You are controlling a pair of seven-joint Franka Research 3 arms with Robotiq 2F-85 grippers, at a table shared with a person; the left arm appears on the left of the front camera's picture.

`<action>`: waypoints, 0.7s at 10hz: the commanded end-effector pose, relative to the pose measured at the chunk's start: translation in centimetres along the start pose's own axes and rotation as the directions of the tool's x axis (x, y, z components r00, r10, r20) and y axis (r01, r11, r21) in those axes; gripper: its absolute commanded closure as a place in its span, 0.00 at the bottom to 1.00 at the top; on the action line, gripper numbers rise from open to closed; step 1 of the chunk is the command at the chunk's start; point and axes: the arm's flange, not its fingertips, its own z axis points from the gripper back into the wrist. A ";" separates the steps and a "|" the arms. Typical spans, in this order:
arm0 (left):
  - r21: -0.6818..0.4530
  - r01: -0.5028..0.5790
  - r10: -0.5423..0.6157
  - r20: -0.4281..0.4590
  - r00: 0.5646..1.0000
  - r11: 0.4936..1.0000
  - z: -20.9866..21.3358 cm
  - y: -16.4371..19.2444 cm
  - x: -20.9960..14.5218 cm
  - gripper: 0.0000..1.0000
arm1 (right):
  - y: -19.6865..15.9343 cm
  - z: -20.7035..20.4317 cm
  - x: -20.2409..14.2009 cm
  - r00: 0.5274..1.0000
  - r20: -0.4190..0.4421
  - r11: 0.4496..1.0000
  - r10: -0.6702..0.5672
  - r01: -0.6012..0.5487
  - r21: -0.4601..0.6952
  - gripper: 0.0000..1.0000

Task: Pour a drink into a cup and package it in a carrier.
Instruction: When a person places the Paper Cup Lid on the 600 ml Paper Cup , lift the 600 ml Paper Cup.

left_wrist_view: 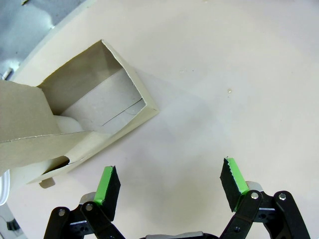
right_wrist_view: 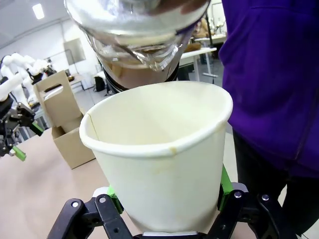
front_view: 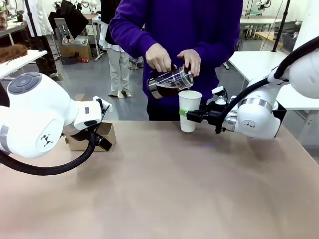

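Observation:
A person in a purple top tilts a clear glass pitcher (front_view: 169, 82) with both hands, spout over the white paper cup (front_view: 190, 110). Dark brown drink (front_view: 167, 91) sits low in the pitcher. My right gripper (front_view: 187, 113) is shut on the cup's side, near the table's far edge. In the right wrist view the lidless cup (right_wrist_view: 159, 149) fills the space between my green pads (right_wrist_view: 224, 191), under the pitcher (right_wrist_view: 139, 45). The brown cardboard carrier (front_view: 94, 137) stands at the left, partly behind my left arm. My left gripper (left_wrist_view: 172, 181) hangs open just beside the carrier (left_wrist_view: 89, 114), holding nothing.
The brown table (front_view: 164, 189) stretches wide and bare in front of both arms. The person (front_view: 199, 30) stands close against the far edge. White tables (front_view: 254, 62) and other workstations lie behind.

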 end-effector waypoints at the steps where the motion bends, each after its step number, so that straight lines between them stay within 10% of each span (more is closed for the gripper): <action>1: -0.002 -0.001 0.001 0.001 1.000 1.000 0.0 0.0 0.0 0.00 | 0.1 -0.1 0.2 1.000 0.003 1.000 -0.002 0.002 -0.003 0.19; 7: -0.002 -0.001 0.001 0.001 1.000 1.000 0.0 0.0 0.0 0.00 | 0.1 -0.1 0.2 1.000 0.003 1.000 -0.002 0.002 -0.003 0.19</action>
